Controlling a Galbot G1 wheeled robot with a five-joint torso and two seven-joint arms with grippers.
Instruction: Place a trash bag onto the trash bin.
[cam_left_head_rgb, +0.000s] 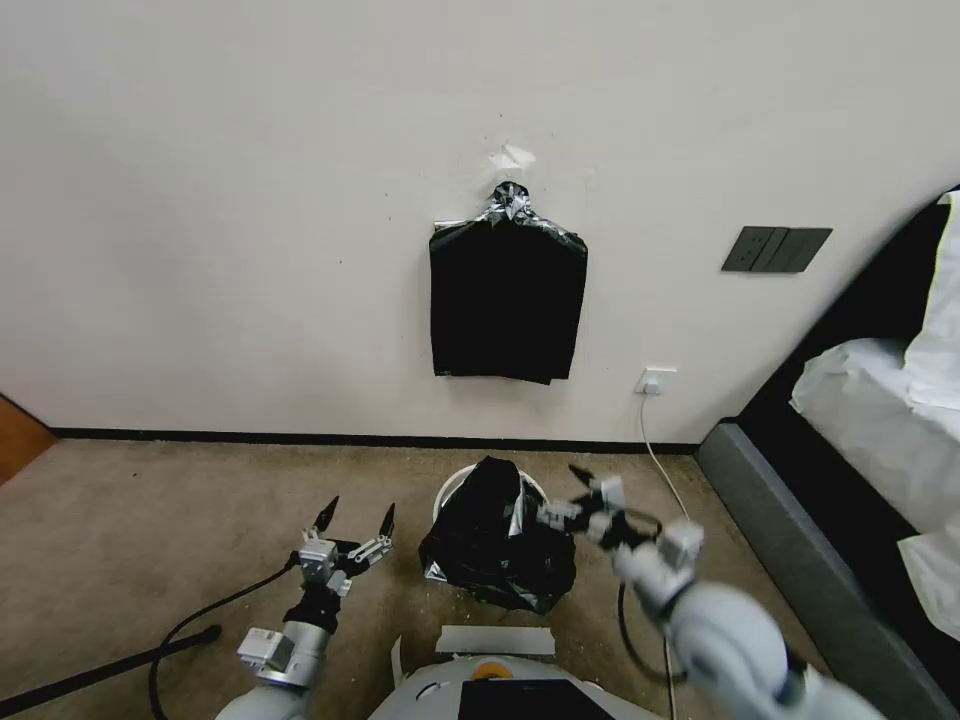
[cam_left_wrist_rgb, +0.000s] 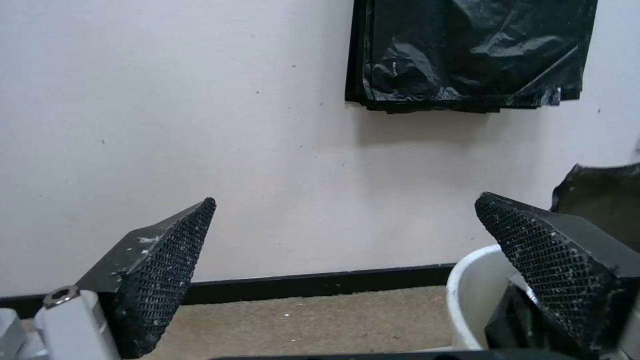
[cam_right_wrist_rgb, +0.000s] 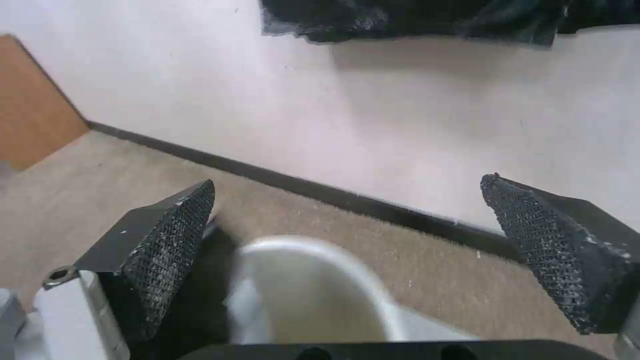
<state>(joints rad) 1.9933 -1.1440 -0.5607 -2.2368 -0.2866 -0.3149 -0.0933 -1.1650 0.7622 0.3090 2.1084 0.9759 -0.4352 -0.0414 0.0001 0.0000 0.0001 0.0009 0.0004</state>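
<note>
Between the 2 spread, empty grippers, the trash bag (cam_left_head_rgb: 497, 548) is lying heaped over the trash bin (cam_left_head_rgb: 447, 497) (right gripper (cam_left_head_rgb: 578, 497) nearer, left gripper (cam_left_head_rgb: 357, 519) hovering beside).

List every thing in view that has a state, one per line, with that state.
trash bag: crumpled, draped over the near side of the bin, not spread around the rim.
trash bin: upright on the carpet, far rim bare.
bundle of bags: hanging flat on the wall.
left pincer: open, holding nothing, left of the bin.
right pincer: open, holding nothing, above the bin.
</note>
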